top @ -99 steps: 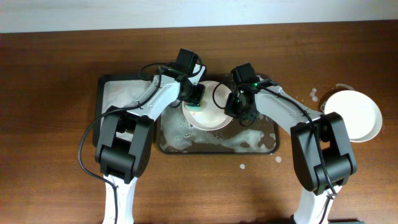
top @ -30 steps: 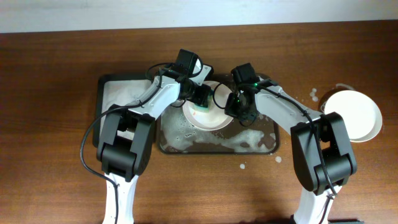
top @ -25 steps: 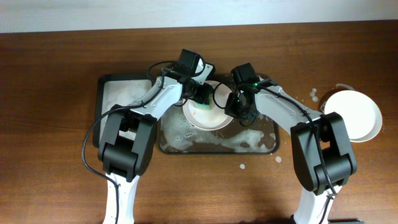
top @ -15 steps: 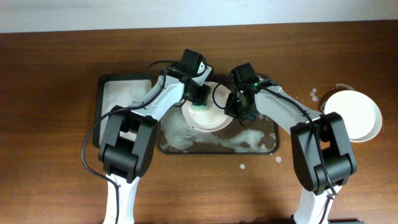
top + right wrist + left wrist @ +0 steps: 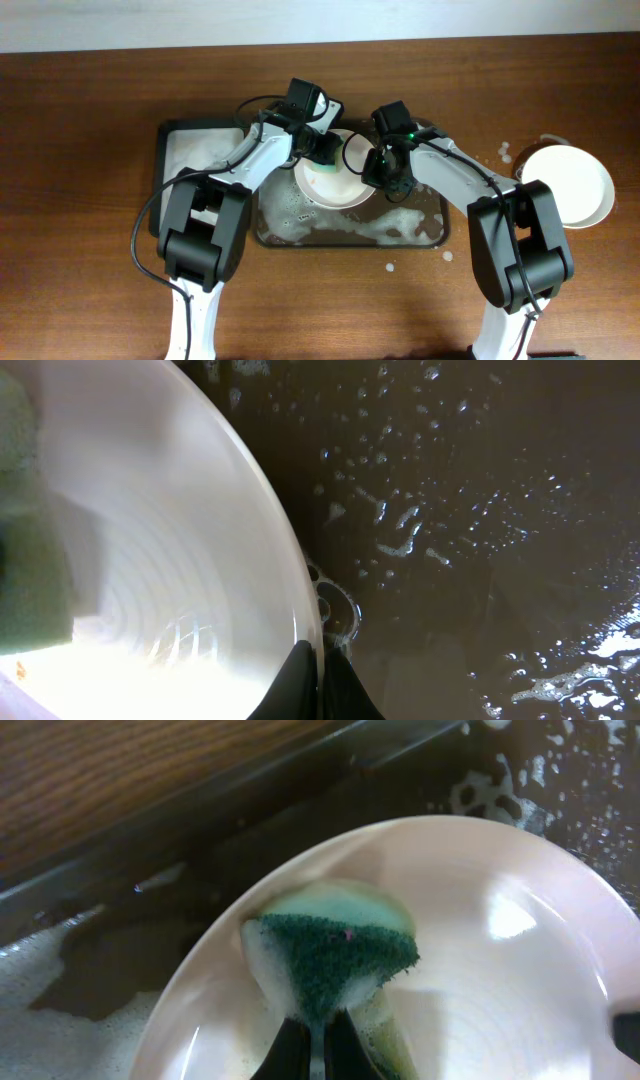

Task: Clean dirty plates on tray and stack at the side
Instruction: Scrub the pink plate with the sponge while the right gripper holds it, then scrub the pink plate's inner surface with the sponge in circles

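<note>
Pale pink, the plate [image 5: 500, 950] lies within the dark tray [image 5: 350, 243], near its far rim, with white foam [image 5: 400, 232] streaking the tray's floor beside it. The left tool [image 5: 315, 1045] pinches a green sponge [image 5: 335, 955] pressed against the plate's inner face. The right tool [image 5: 318, 682] is clamped on the plate's rim. A stack of white plates [image 5: 570, 185] sits well apart on the worktop [image 5: 90, 100], on the right.

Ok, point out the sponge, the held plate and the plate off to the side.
sponge [image 5: 330, 955], left wrist view, on its dark green face.
held plate [image 5: 335, 190], overhead view, on its bare inside.
side plate [image 5: 568, 185], overhead view, at its white middle.
</note>
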Robot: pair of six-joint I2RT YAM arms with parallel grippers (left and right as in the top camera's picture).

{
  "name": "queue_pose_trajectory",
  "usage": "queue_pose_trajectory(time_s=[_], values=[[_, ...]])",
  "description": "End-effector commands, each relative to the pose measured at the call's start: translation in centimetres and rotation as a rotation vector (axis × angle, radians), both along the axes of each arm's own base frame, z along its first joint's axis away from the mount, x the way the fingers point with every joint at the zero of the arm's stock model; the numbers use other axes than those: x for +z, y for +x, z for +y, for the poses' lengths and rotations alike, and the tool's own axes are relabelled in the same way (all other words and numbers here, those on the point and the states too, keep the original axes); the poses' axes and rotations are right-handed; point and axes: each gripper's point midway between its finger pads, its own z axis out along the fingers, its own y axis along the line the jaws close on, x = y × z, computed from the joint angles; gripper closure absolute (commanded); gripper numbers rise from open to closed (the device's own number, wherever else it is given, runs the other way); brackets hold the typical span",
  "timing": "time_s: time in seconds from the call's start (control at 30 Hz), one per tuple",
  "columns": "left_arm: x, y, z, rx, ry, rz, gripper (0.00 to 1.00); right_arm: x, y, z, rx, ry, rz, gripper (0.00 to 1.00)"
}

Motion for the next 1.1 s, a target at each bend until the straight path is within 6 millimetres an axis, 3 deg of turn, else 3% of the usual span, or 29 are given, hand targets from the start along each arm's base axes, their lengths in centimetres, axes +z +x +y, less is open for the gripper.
queue_pose_trajectory(time_s=[0.0,0.2,0.37,0.77,0.87,0.97,1.07], values=[[-3.2,0.4,3.4,0.069,0.201,-0.019,1.00,-0.8,-0.3,-0.1,0.014,-0.022,0.016,0.96],[-4.3,-2.4,4.4,0.054,0.250,0.103,1.00,-0.8,-0.3,-0.1,0.014,-0.022,0.016,0.96],[-4.0,-5.2,1.6,-0.026,0.085,0.233,1.00,-0.8,-0.3,-0.1,0.014,-0.022,0.016,0.96],[-2.8,-1.7,0.1,-0.028,0.019,0.079,1.00,-0.8,-0.3,-0.1,0.014,-0.022,0.016,0.96],[-3.2,-0.4,2.2,0.033,0.133,0.019,1.00,-0.8,-0.3,-0.1,0.014,-0.022,0.016,0.96],[-3.6,-0.7,3.2,0.051,0.188,0.030,1.00,-0.8,-0.3,-0.1,0.014,-0.022,0.016,0.96],[-4.0,-2.4,3.0,0.027,0.175,0.108,1.00,-0.8,-0.3,-0.1,0.014,-0.022,0.016,0.96]])
